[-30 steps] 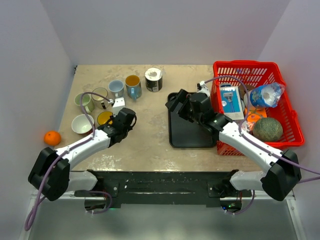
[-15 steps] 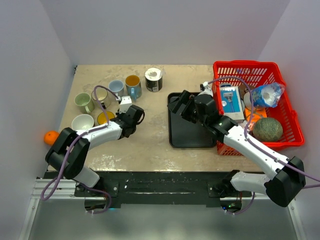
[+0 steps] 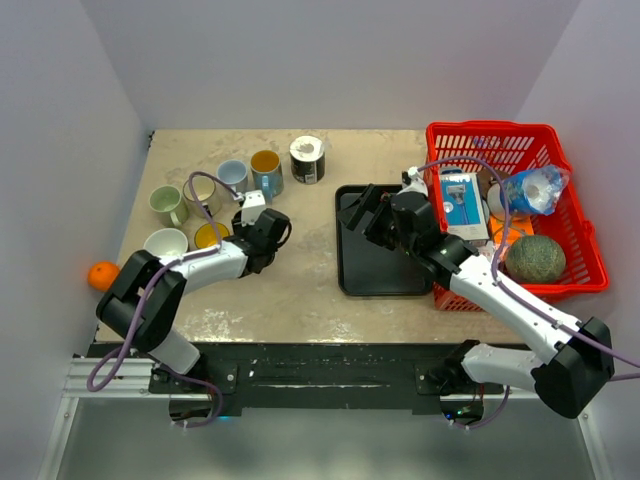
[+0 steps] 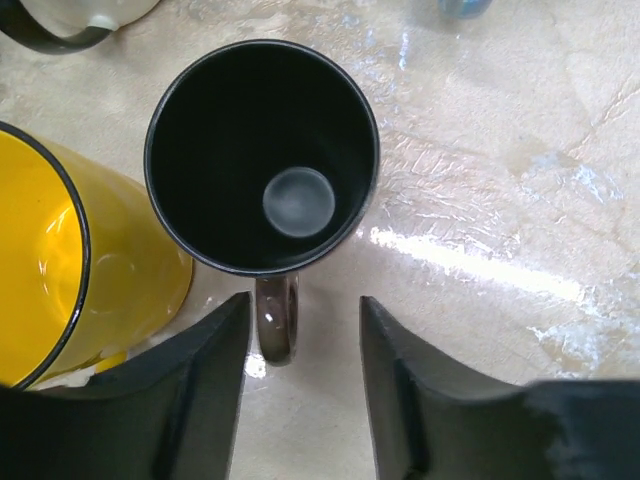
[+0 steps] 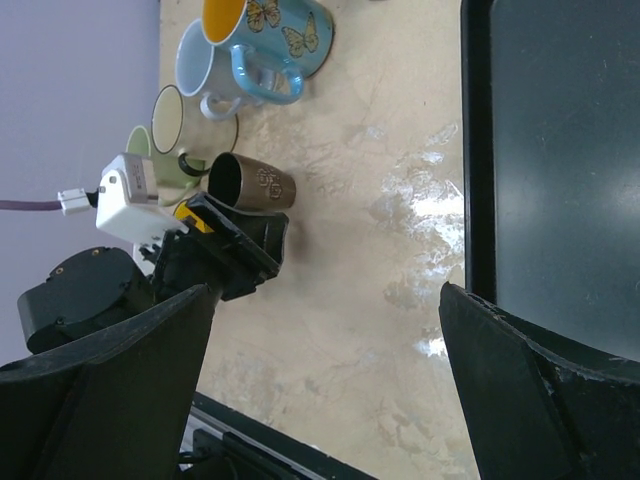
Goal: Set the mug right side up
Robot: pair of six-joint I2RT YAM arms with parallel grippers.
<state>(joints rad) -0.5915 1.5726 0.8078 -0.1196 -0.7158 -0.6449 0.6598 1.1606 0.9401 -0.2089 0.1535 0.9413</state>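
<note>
A dark brown mug (image 4: 262,150) stands upright on the table, mouth up, its inside empty. Its handle (image 4: 276,325) points toward my left gripper (image 4: 303,330), which is open with the handle between the two fingers, close to the left finger; I cannot tell whether they touch. In the top view the left gripper (image 3: 268,230) covers the mug. The right wrist view shows the mug (image 5: 252,185) just beyond the left gripper (image 5: 225,245). My right gripper (image 5: 330,290) is open and empty, above the left edge of the black tray (image 3: 380,268).
A yellow mug (image 4: 60,270) stands against the dark mug's left side. Several other mugs (image 3: 232,176) cluster at the back left. An orange (image 3: 103,275) lies at the far left. A red basket (image 3: 490,128) with goods stands at the right.
My left gripper has moved down and to the right, and is still moving. My right gripper has shifted slightly right over the tray.
</note>
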